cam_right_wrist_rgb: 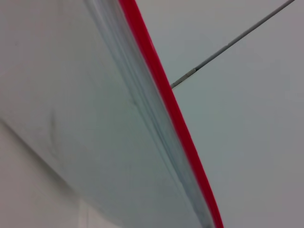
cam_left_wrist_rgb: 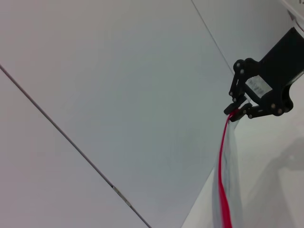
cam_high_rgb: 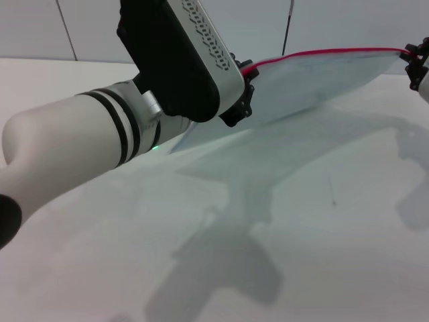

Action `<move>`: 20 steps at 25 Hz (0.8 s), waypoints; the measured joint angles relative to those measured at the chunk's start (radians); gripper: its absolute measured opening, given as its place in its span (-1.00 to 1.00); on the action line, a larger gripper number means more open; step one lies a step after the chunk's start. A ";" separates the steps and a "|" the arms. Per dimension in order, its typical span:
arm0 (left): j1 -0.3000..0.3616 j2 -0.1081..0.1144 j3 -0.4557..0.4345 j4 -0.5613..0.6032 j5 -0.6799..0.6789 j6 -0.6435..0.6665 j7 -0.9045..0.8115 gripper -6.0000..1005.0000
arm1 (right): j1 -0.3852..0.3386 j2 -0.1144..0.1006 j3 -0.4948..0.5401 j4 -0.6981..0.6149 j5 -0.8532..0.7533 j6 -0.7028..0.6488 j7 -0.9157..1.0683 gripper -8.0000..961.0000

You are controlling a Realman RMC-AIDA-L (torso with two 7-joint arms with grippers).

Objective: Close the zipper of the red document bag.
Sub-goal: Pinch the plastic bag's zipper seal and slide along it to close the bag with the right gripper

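The red document bag (cam_high_rgb: 315,80), a translucent pale pouch, hangs in the air, stretched between both grippers above the table. Its zipper (cam_high_rgb: 322,52) is the thin red strip along the top edge. My left gripper (cam_high_rgb: 247,70) is shut on the zipper's left end, partly hidden behind my own wrist. At the far right edge of the head view, my right gripper (cam_high_rgb: 410,57) holds the other end. The left wrist view shows this right gripper (cam_left_wrist_rgb: 233,113) pinched shut on the tip of the zipper (cam_left_wrist_rgb: 221,171). In the right wrist view the zipper (cam_right_wrist_rgb: 166,99) and bag (cam_right_wrist_rgb: 71,95) fill the picture.
A white table (cam_high_rgb: 322,221) lies under the bag, with shadows of the arms and pouch on it. A pale panelled wall (cam_high_rgb: 335,23) stands behind. My left forearm (cam_high_rgb: 87,141) crosses the near left of the head view.
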 joint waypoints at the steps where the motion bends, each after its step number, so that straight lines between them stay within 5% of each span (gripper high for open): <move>1: 0.000 0.000 0.000 0.000 0.000 0.000 0.000 -0.88 | 0.000 0.000 0.000 0.002 0.000 0.001 -0.001 -0.83; 10: -0.001 -0.001 0.000 0.005 0.000 0.000 0.000 -0.88 | 0.003 0.002 -0.006 0.016 0.001 0.024 -0.003 -0.82; 20: -0.028 -0.001 -0.027 0.039 0.000 -0.011 -0.008 -0.88 | 0.005 0.004 -0.012 0.040 0.001 0.053 -0.004 -0.53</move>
